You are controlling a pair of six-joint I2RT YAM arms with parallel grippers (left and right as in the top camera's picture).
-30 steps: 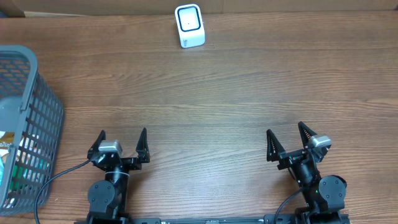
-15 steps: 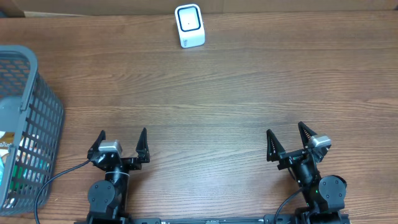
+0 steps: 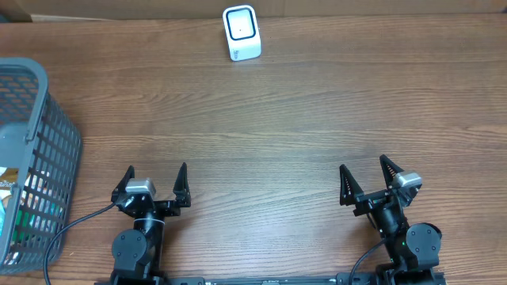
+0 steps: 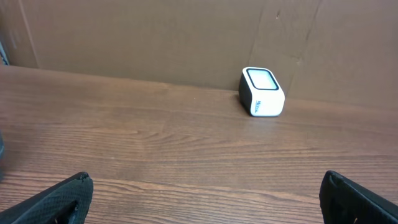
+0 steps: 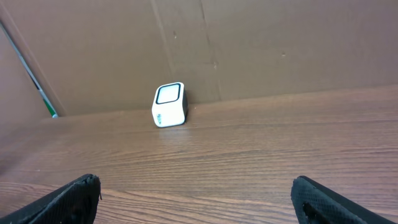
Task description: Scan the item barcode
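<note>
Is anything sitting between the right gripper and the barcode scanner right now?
No. In the overhead view, only bare wooden table lies between the open right gripper and the barcode scanner. The right wrist view shows the same.

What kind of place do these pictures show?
Probably a mock shop checkout: a white barcode scanner on a wooden table, a grey shopping basket at its left edge, and a cardboard back wall.

2 black arms (image 3: 136, 247), pointed jaws
</note>
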